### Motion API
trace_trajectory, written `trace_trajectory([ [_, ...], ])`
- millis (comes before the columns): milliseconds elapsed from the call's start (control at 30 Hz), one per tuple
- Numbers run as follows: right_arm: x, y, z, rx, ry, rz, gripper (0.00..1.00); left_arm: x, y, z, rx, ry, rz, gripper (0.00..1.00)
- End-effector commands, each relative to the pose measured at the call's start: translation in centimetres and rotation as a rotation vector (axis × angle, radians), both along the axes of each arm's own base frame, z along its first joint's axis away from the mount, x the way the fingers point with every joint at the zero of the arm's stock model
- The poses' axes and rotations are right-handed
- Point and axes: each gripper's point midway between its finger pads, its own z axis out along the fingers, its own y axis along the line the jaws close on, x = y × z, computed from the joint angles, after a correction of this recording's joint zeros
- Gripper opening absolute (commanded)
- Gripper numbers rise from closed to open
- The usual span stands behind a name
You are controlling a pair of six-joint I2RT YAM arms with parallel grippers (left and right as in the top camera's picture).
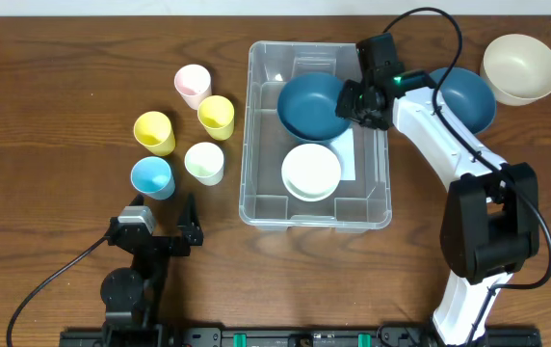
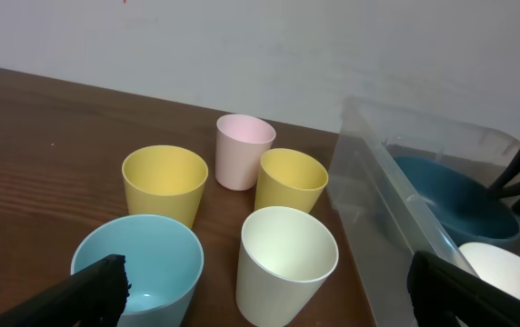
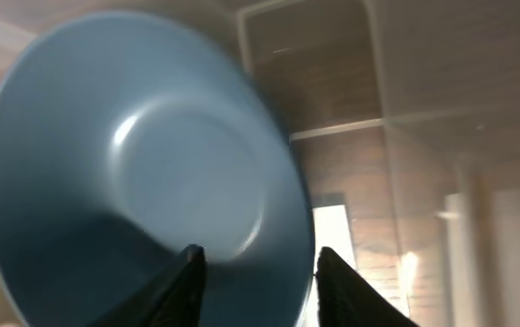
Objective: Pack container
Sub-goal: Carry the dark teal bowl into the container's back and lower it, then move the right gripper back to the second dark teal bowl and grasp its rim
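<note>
The container (image 1: 252,125) is a clear plastic bin at the table's centre, also seen in the left wrist view (image 2: 378,173) and right wrist view (image 3: 333,82). In it lie a dark blue bowl (image 1: 309,104) at the back and a white bowl (image 1: 311,171) nearer the front. My right gripper (image 1: 354,101) is over the bin's back right. Its fingers (image 3: 255,268) are parted and straddle the blue bowl's (image 3: 133,173) rim, one inside, one outside. My left gripper (image 1: 163,217) is open and empty near the front edge, facing the cups (image 2: 269,291).
Left of the bin stand several cups: pink (image 1: 193,85), two yellow (image 1: 217,117) (image 1: 154,133), pale green (image 1: 204,162) and light blue (image 1: 151,177). Right of the bin are a second dark blue bowl (image 1: 468,96) and a cream bowl (image 1: 520,67).
</note>
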Motion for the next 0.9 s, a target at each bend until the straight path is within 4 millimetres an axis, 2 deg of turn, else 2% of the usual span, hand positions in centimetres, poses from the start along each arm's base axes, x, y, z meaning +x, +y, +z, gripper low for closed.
trace_trajectory([
  [0,-0.5,0.6,-0.3,0.021,0.019,0.03,0.44,0.1,0.2,-1.7,0.017,0.036,0.006,0.98],
  [100,-0.3,0.6,1.5,0.028,-0.011,0.03,0.46,0.1,0.2,-1.7,0.017,0.036,0.006,0.98],
  [133,-0.1,0.7,2.6,0.033,-0.037,0.034,0.47,0.1,0.2,-1.7,0.017,0.036,0.006,0.98],
  [233,0.8,1.0,8.0,0.045,-0.168,0.075,0.59,0.1,0.2,-1.7,0.017,0.036,0.006,0.98],
  [300,1.1,1.0,11.5,0.05,-0.251,0.098,0.75,0.1,0.2,-1.7,0.017,0.036,0.006,0.98],
  [333,1.1,0.8,13.9,0.053,-0.3,0.098,0.8,0.1,0.2,-1.7,0.017,0.036,0.006,0.98],
  [433,0.6,-1.5,19.5,0.018,-0.398,0.041,0.95,0.1,0.2,-1.7,0.017,0.036,0.006,0.98],
  [467,0.3,-2.8,20.9,-0.011,-0.423,0.006,0.99,0.1,0.2,-1.7,0.017,0.036,0.006,0.98],
  [533,-0.6,-6.3,23.1,-0.078,-0.449,-0.107,0.99,0.1,0.2,-1.7,0.017,0.036,0.006,0.98],
  [633,-2.5,-12.7,24.0,-0.175,-0.425,-0.328,0.99,0.1,0.2,-1.7,0.017,0.036,0.006,0.98],
  [700,-3.7,-16.8,23.1,-0.219,-0.362,-0.451,0.99,0.1,0.2,-1.7,0.017,0.036,0.006,0.98],
  [800,-5.1,-21.7,20.4,-0.259,-0.249,-0.565,0.99,0.1,0.2,-1.7,0.017,0.036,0.006,0.98],
  [867,-5.5,-24.1,18.1,-0.266,-0.179,-0.615,0.99,0.1,0.2,-1.7,0.017,0.036,0.006,0.98],
])
